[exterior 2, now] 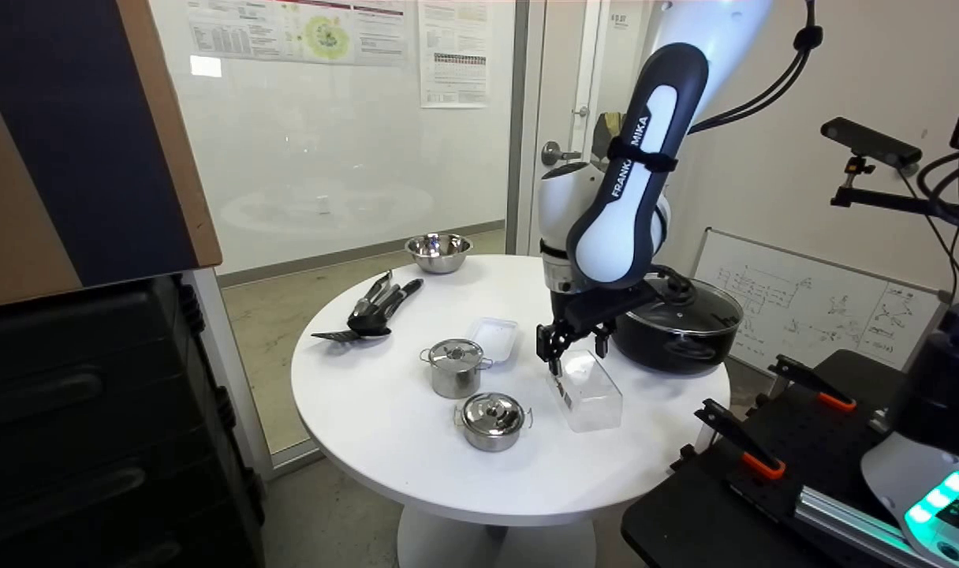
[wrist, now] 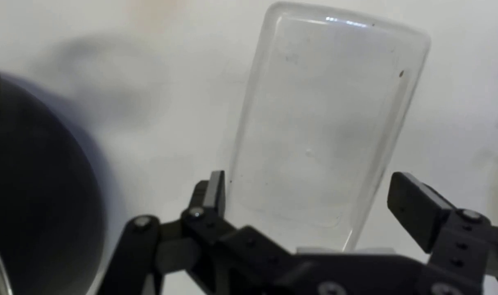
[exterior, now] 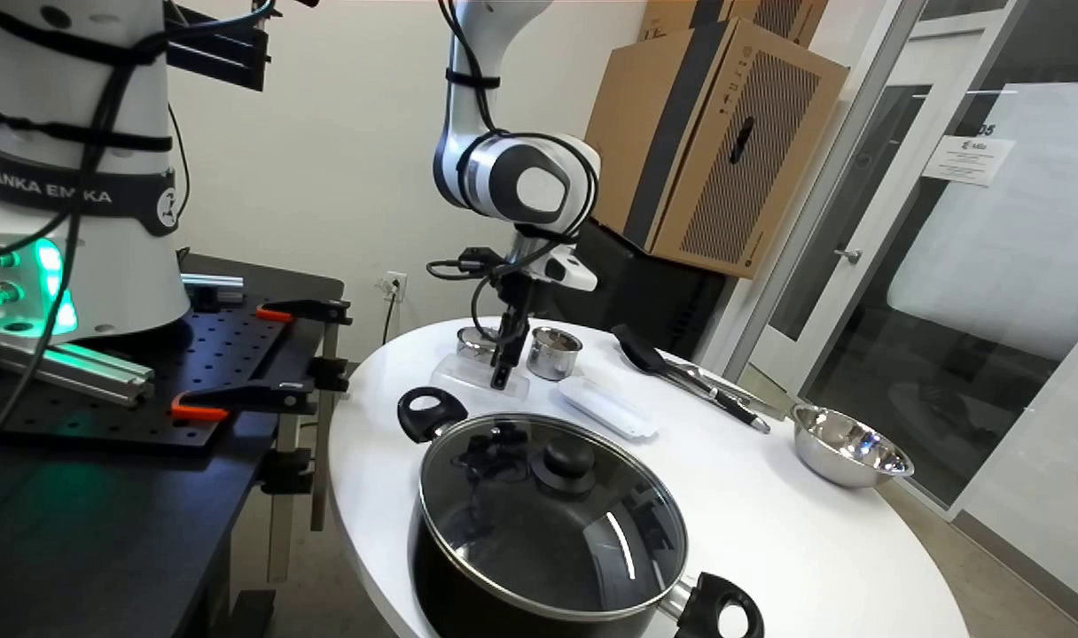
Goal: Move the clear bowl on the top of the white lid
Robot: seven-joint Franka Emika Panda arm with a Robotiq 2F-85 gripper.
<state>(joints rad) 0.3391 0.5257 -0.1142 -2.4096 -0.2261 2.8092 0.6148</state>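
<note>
The clear bowl, a see-through rectangular tub, stands on the white round table; it also shows in an exterior view and fills the middle of the wrist view. The white lid, a shallow rectangular piece, lies flat beside it, also visible in an exterior view. My gripper is open above the bowl's end, one finger on each side. The left finger in the wrist view is close to the wall; the right one is apart from it. The gripper also shows in both exterior views.
A large black pot with a glass lid stands close beside the bowl, also at the wrist view's left. Two small steel pots stand nearby. Black utensils and a steel bowl lie farther off.
</note>
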